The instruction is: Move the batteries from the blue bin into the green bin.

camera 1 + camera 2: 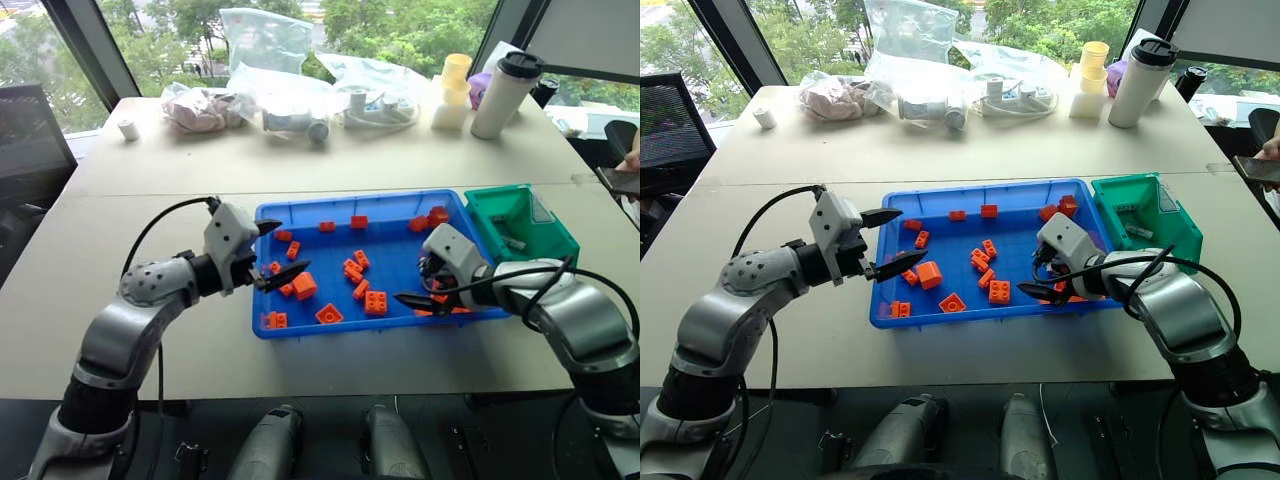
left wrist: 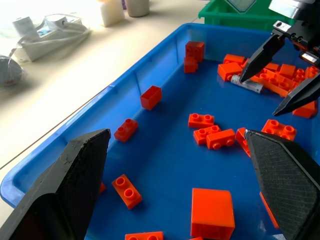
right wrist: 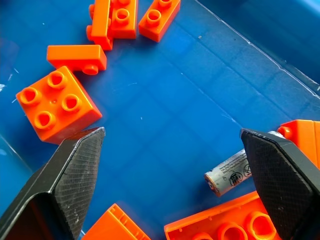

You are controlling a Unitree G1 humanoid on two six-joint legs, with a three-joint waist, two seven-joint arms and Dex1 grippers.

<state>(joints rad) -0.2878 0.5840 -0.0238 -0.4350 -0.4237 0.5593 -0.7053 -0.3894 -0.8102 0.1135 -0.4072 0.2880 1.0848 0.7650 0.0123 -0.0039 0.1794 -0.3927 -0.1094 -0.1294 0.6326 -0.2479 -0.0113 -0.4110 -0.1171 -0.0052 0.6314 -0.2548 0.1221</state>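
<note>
The blue bin lies in the middle of the table, strewn with orange bricks. One silver battery lies among bricks at the bin's right end, just beside one finger of my right gripper. That gripper is open, pointing down into the bin with nothing between its fingers. The same battery lies by the right gripper's fingertip in the left wrist view. My left gripper hovers open and empty over the bin's left end. The green bin stands against the blue bin's right end, with a battery lying inside.
Orange bricks are scattered across the blue bin's floor. Plastic bags, a white tumbler and yellow cups stand along the table's far edge. A person's hand holds a phone at the far right.
</note>
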